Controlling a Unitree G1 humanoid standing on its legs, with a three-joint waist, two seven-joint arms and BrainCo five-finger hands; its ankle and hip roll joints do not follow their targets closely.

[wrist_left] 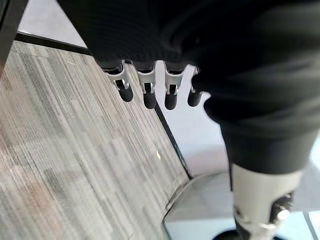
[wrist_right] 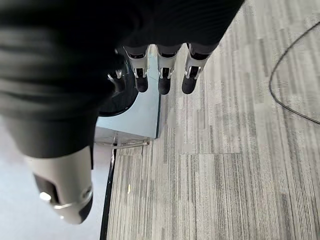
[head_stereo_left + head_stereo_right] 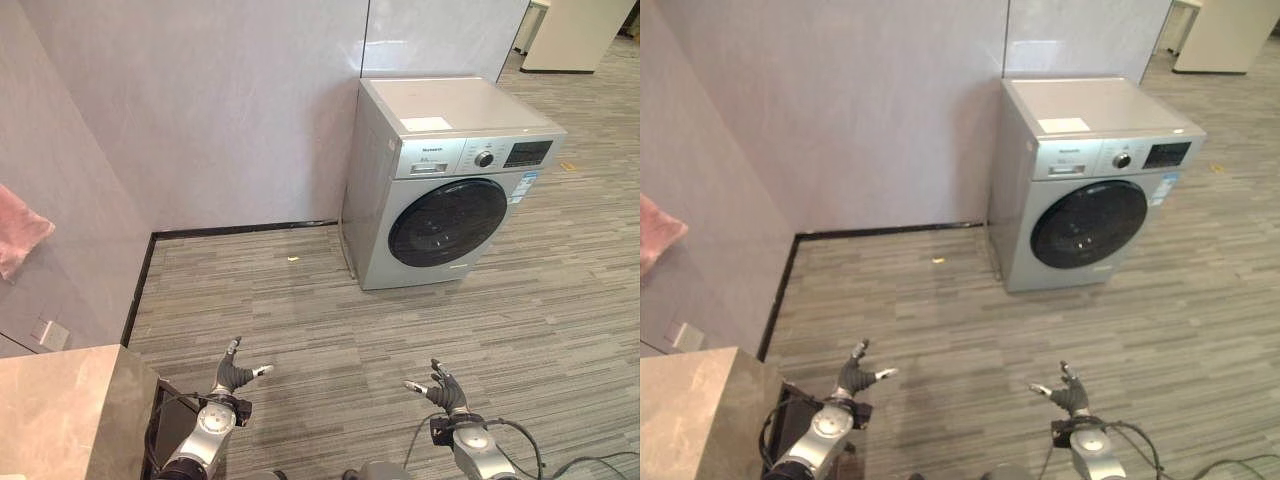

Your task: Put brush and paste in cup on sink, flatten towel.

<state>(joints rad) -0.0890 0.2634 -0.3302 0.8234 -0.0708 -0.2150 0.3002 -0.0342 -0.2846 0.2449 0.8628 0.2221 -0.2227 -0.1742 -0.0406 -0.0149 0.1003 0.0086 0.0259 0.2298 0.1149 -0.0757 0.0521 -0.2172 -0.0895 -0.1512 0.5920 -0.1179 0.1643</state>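
Observation:
A pink towel [image 3: 18, 236] hangs at the far left against the wall, its edge showing in both eye views. A stone counter corner [image 3: 60, 400] sits at the lower left. My left hand [image 3: 233, 377] hovers well above the floor beside that counter, fingers [image 1: 146, 92] straight and empty. My right hand [image 3: 443, 388] hovers on the right, fingers [image 2: 162, 80] straight, holding nothing.
A silver front-loading washing machine [image 3: 450, 180] stands against the back wall to the right. Striped grey floor [image 3: 330, 310] spreads between it and me. A black skirting strip [image 3: 240, 229] runs along the wall base. A small yellow scrap [image 3: 293, 259] lies on the floor.

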